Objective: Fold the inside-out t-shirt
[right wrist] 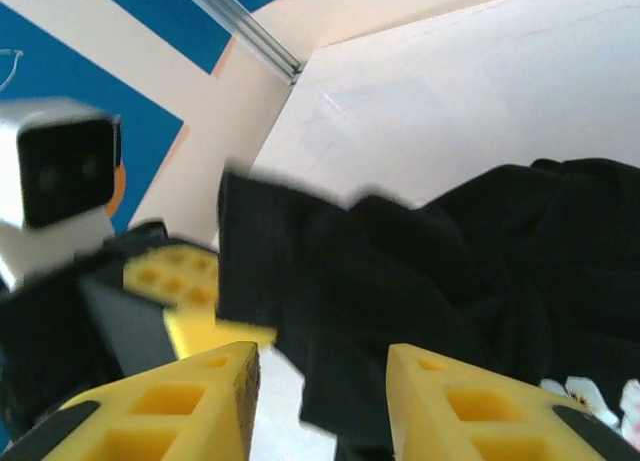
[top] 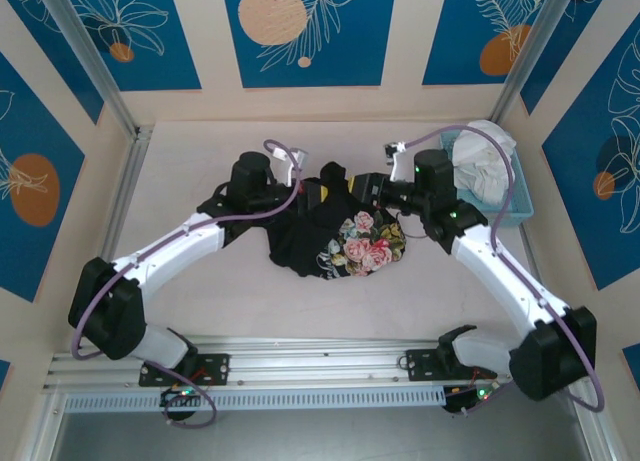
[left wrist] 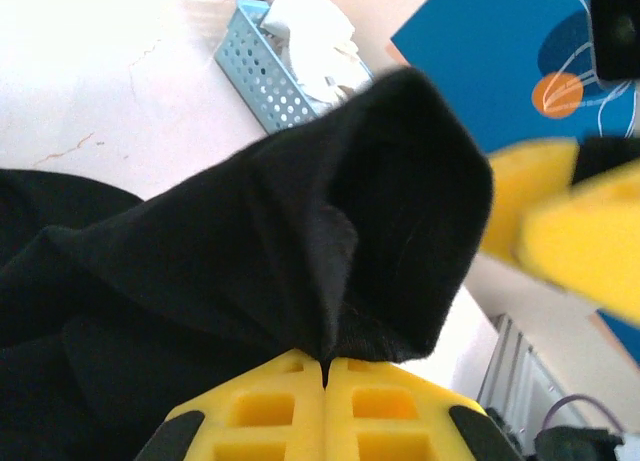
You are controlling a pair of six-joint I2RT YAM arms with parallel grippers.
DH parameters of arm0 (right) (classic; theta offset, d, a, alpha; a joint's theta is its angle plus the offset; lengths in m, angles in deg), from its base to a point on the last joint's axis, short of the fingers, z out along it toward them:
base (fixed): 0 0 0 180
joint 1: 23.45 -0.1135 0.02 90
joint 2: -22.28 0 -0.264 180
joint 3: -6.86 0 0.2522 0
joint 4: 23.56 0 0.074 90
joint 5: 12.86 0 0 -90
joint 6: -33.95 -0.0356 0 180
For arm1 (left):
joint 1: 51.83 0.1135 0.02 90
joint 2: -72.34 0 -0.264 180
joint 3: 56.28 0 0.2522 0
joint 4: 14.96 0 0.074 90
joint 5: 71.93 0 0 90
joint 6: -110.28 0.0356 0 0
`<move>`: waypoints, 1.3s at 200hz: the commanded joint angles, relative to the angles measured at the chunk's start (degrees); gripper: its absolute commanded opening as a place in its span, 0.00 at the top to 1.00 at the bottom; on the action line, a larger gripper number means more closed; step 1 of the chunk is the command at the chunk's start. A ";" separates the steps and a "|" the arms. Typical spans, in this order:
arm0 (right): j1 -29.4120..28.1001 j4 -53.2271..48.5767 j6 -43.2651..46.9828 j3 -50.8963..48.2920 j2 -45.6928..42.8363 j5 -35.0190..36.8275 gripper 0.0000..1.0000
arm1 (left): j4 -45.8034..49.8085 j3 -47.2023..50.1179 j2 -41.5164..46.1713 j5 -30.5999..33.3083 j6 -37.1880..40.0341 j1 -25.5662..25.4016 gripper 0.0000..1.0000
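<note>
Bunched black shirt (top: 335, 236) lay on the table (top: 200, 161), left gripper (left wrist: 325, 366) held a raised fold between closed fingers (left wrist: 270, 411), right gripper (right wrist: 322, 381) jaws stood apart, clamping nothing

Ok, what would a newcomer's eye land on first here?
The black t-shirt lies bunched in the middle, its floral print facing up. The left gripper is shut on a raised fold of it, and the right gripper stands open close by. A blue basket of white cloth sits far right.
</note>
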 commanded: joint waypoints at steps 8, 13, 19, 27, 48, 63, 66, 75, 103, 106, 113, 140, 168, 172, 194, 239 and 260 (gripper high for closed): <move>-6.17 3.50 3.34 -5.82 -1.91 3.53 0.56 | -1.43 -1.12 1.83 0.73 -5.26 0.36 1.00; -7.32 4.52 3.16 -6.50 -1.48 3.98 0.55 | -1.36 -1.13 1.83 0.70 -5.32 0.36 1.00; -8.55 5.74 3.00 -7.13 -0.64 4.55 0.54 | -1.33 -1.34 1.91 0.53 -5.34 0.37 1.00; -9.67 7.01 2.85 -7.29 0.90 5.18 0.52 | -1.31 -1.35 2.04 0.31 -5.19 0.40 1.00; -11.00 8.56 3.88 -6.25 5.71 7.66 0.51 | -0.88 -1.21 2.99 0.36 -4.58 0.34 1.00; -10.98 7.45 5.07 -4.90 8.16 10.34 0.67 | 0.30 -1.13 3.90 1.27 -3.03 0.51 1.00; -10.89 6.92 5.28 -4.68 8.51 11.13 0.72 | 0.59 -1.13 4.12 1.49 -2.61 0.51 1.00; -10.54 5.62 5.82 -4.33 8.83 12.73 0.84 | 1.38 -0.96 4.61 1.83 -1.74 0.90 1.00; -8.90 4.84 7.80 -5.71 7.50 14.16 1.00 | 2.39 -0.78 6.11 0.83 -0.97 2.86 1.00; -8.71 4.57 8.00 -5.81 7.36 14.38 1.00 | 2.29 -0.73 6.18 0.51 -1.00 3.05 1.00; -8.33 4.22 8.39 -6.04 6.90 14.91 1.00 | 2.06 -0.78 6.32 -0.47 -0.88 3.39 1.00; -6.65 1.91 10.02 -5.65 5.35 17.71 1.00 | 4.09 -2.16 6.40 -3.68 0.02 4.21 1.00; -5.31 -3.04 12.49 -3.51 4.95 22.04 1.00 | 7.75 -3.66 6.47 -6.30 -0.01 5.86 1.00; -5.17 -3.59 12.83 -3.25 4.95 22.32 1.00 | 7.88 -3.68 6.53 -6.53 -0.26 6.11 1.00; -4.63 -5.64 15.63 -1.87 4.82 21.81 1.00 | 5.62 -2.24 7.31 -7.90 -2.36 7.50 1.00; -5.03 -15.96 21.61 5.56 6.45 24.16 0.97 | 8.74 -2.33 7.09 -4.93 0.91 7.84 1.00; -5.73 -11.08 24.49 3.74 3.50 14.58 0.80 | 9.49 -2.05 7.31 -3.00 1.92 7.83 1.00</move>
